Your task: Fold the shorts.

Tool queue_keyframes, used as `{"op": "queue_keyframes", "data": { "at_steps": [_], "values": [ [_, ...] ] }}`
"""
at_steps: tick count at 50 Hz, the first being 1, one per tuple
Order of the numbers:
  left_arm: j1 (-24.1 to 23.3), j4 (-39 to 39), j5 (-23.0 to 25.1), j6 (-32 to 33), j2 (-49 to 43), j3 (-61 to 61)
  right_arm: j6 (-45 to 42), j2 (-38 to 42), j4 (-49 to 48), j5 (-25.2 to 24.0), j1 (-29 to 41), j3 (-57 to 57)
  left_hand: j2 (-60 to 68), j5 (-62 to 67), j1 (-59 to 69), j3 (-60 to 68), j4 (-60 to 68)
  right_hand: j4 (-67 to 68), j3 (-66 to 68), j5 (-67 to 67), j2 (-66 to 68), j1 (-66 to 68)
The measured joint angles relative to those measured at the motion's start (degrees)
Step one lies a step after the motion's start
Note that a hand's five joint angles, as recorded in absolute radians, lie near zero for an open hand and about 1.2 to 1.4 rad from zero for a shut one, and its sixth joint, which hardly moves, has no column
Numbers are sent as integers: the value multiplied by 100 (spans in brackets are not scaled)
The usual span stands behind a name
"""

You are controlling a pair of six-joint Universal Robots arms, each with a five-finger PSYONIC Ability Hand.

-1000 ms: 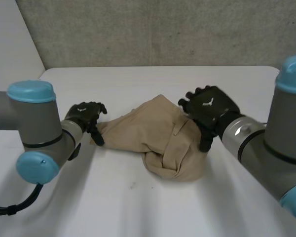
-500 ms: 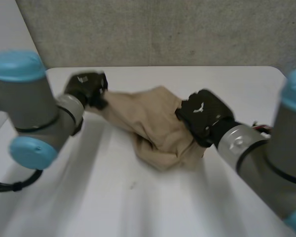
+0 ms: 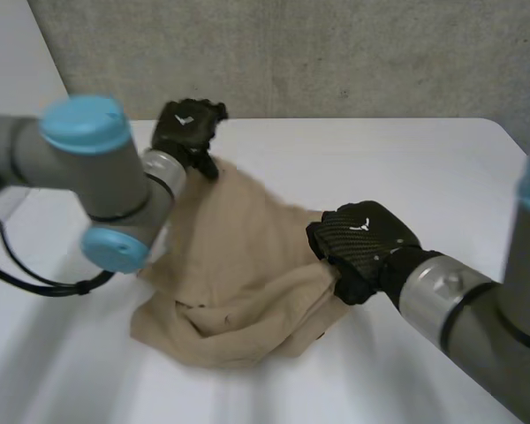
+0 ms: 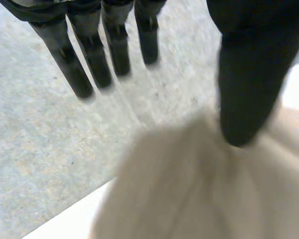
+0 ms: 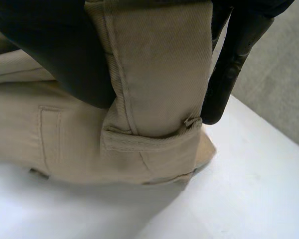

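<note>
The beige shorts [image 3: 238,265] lie bunched on the white table [image 3: 424,159], stretched between my two hands. My left hand [image 3: 187,124] is raised well above the table, at the shorts' far corner. In the left wrist view its fingers [image 4: 70,64] are straight and clear of the cloth, and only the thumb [image 4: 249,84] touches the shorts [image 4: 189,189]. My right hand [image 3: 358,243] is at the right edge of the shorts. In the right wrist view the waistband [image 5: 154,59], with a belt loop, is pinched between its thumb [image 5: 55,50] and a finger [image 5: 234,59].
A grey concrete wall [image 3: 336,53] stands right behind the table's far edge. Bare table surface spreads to the right of the shorts and along the near side.
My left hand rose higher above the table, taking the shorts' corner along, and its fingers straightened. My right hand curled shut on the waistband and pulled it nearer.
</note>
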Motion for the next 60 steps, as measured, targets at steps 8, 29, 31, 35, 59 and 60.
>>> {"op": "queue_keyframes", "data": {
  "at_steps": [8,29,31,35,59,60],
  "values": [
    [-165,500,-49,513,-326,-173,510,729,-528,508,-9,-49,-1265,-1398,-954,-1295,-1376,0,0,0,0,0],
    [58,-509,-59,257,3339,-4928,1672,1080,-1296,906,-561,147,-363,-400,73,-402,-452,25,0,0,0,0],
    [110,-572,-59,167,3372,-5147,1686,1106,-1313,911,-599,160,-363,-401,73,-402,-451,25,0,0,0,0],
    [221,-630,-56,-44,3339,-5468,1690,1144,-1329,912,-662,191,-363,-401,73,-402,-452,25,0,0,0,0],
    [353,127,-124,-224,3520,-5133,616,702,-890,886,-615,156,4070,3756,4164,3979,3942,25,0,0,0,0],
    [353,127,-124,-224,3520,-5133,616,702,-890,886,-615,156,4070,3756,4164,3979,3942,25,0,0,0,0]
  ]
}}
